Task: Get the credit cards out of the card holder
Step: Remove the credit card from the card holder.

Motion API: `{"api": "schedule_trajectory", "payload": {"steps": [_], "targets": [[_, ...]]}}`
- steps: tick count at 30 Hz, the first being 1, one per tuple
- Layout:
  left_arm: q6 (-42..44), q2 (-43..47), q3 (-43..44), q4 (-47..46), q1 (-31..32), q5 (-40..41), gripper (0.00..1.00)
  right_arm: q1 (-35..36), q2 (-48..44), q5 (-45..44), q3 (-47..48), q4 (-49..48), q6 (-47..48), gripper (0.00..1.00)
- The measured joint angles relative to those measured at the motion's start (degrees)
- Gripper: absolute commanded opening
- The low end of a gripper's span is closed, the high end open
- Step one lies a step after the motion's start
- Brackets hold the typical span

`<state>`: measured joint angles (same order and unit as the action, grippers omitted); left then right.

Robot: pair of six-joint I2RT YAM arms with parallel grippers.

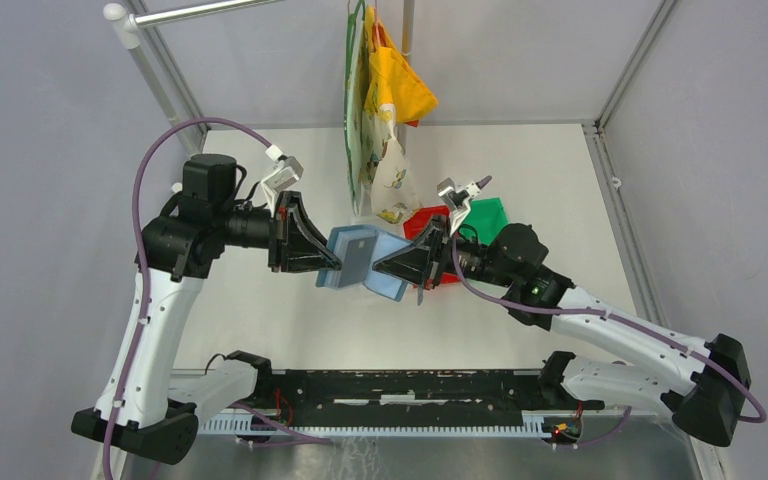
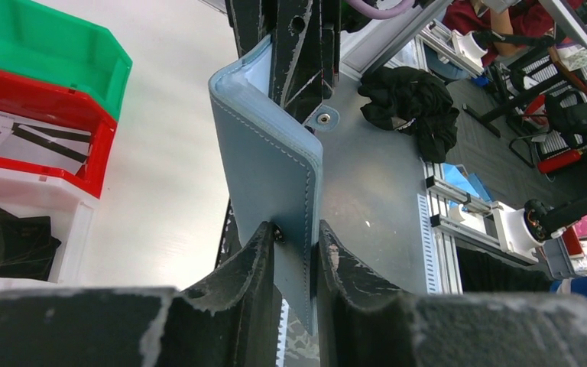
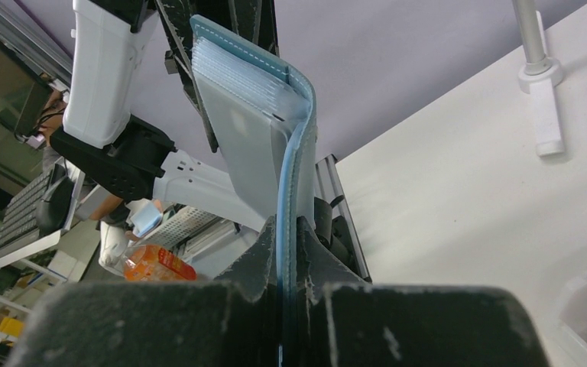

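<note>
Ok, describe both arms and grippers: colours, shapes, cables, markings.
The left arm and right arm have white links with black joints and bases. A purple cable runs along each. The left gripper and right gripper are black, with wedge-shaped fingers scuffed whitish at the edges and a pale camera mount at the wrist. A small green light glows on the right arm.

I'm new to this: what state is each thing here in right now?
card holder: partly unfolded, held between both arms.
left end effector: shut on one flap of it.
right end effector: shut on the other flap.
red bin: holds pale cards.
white bin: holds black cards.
green bin: nothing seen inside.
</note>
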<state>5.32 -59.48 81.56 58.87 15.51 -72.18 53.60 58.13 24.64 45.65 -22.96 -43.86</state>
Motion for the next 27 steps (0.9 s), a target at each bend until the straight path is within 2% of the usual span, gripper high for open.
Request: {"api": "schedule_trajectory", "payload": {"steps": [6,27], "targets": [[0.00,0.02,-0.15,0.72,-0.04,-0.39,0.46,-0.22,2.60,1.31,-0.28,-3.61,-2.71,0.00],[-0.81,0.00,-0.22,-0.37,0.02,-2.49,0.44,-0.20,1.31,2.99,-1.49,-6.58,-2.97,0.00]]}}
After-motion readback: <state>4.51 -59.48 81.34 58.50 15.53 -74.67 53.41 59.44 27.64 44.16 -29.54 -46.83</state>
